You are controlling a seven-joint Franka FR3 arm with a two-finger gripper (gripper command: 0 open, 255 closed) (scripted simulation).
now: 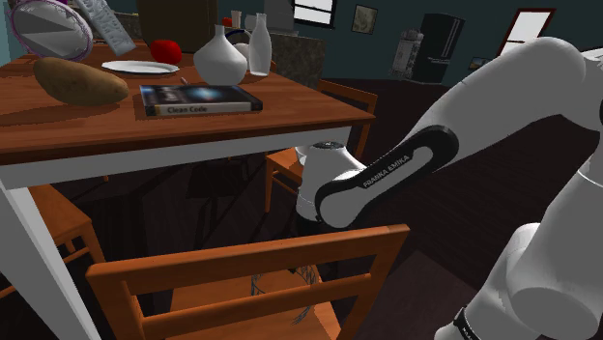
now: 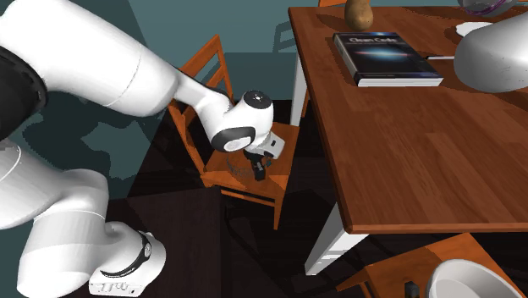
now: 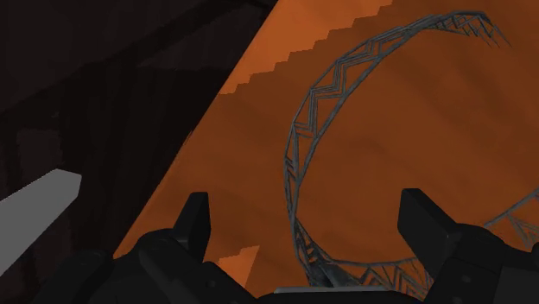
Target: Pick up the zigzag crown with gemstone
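Straddling the crown [image 3: 297,168] on the chair seat [image 3: 415,129], the gripper [image 3: 306,203] stands open.

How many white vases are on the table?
2: a round-bellied vase and, at its right in the shoulder view, a slimmer vase. Others may be hidden.

Shoulder view: low, behind arm [image 1: 387,169], facing table [image 1: 193,130]. Second exterior view: high, overlooking same table, chair [image 2: 269,179]. Wrist view: close above chair seat [image 3: 415,129].

The crown [image 3: 292,168] lies on the chair seat [image 3: 415,129] beside the table [image 2: 406,152], under the claw [image 3: 306,207].
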